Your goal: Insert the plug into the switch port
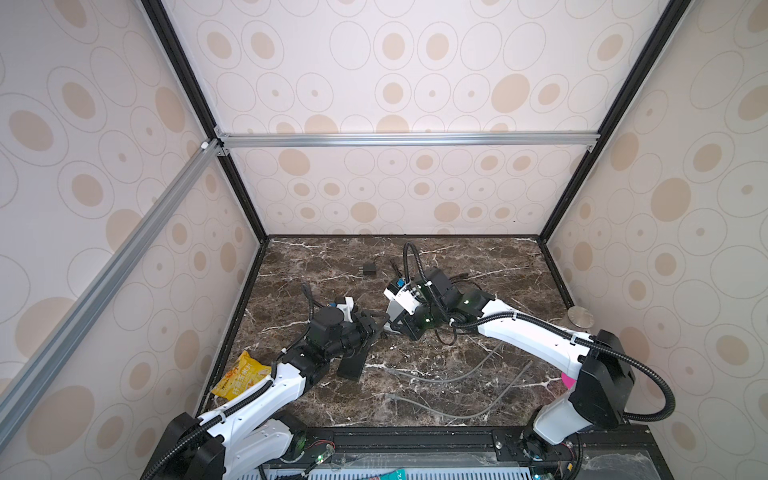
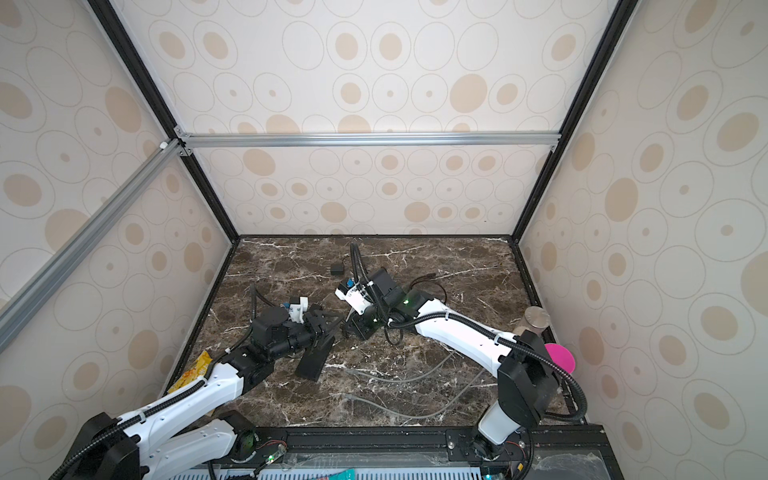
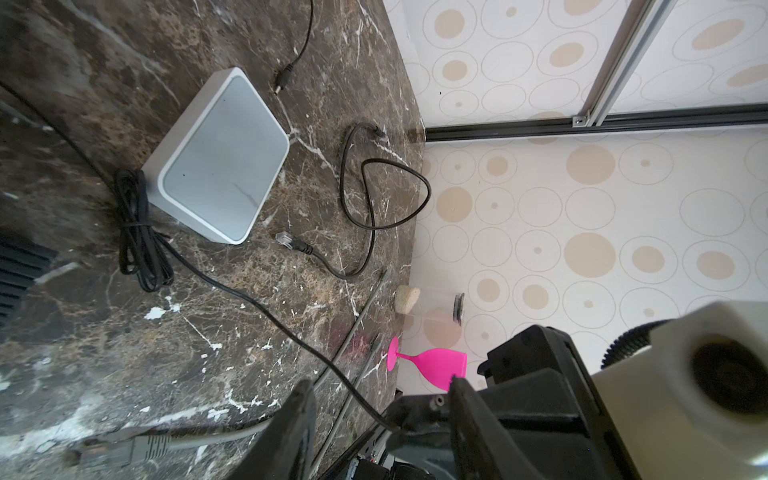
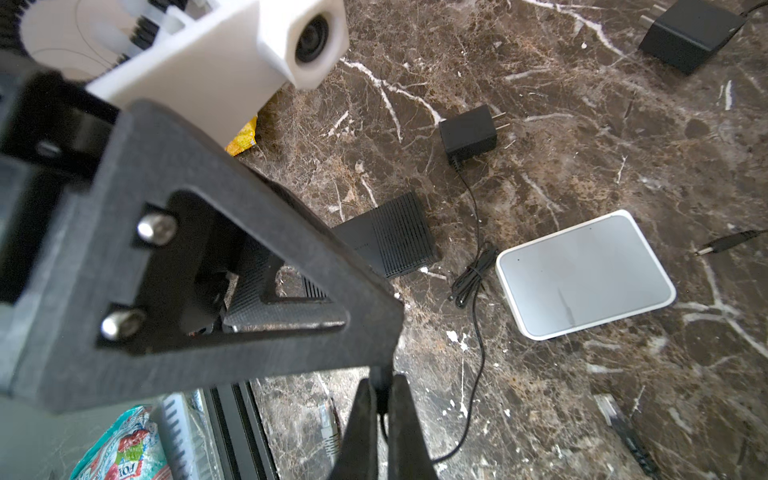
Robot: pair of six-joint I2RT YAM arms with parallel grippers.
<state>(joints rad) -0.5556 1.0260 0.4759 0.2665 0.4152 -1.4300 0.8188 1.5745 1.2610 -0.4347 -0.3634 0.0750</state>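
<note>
My right gripper (image 4: 382,399) is shut on a small black plug (image 4: 382,384). Its thin black cable (image 4: 478,365) runs through a tied bundle (image 4: 469,278) to a black adapter (image 4: 469,133). A black ribbed switch box (image 4: 399,237) lies beside a white-topped grey box (image 4: 582,274). No port shows on either box. My left gripper (image 3: 380,399) is open and empty. It hovers just in front of the right gripper's tips, near the black box (image 1: 352,365) in both top views. The left gripper's fingers (image 4: 216,266) fill much of the right wrist view.
A second barrel plug (image 3: 282,79) and a black network plug (image 3: 291,242) lie beside the white-topped box (image 3: 220,158). Grey cables (image 1: 449,378) cross the near marble. A second adapter (image 4: 690,33), a yellow snack bag (image 1: 241,376), a pink goblet (image 3: 432,365) and a lidded jar (image 1: 579,318) sit around the edges.
</note>
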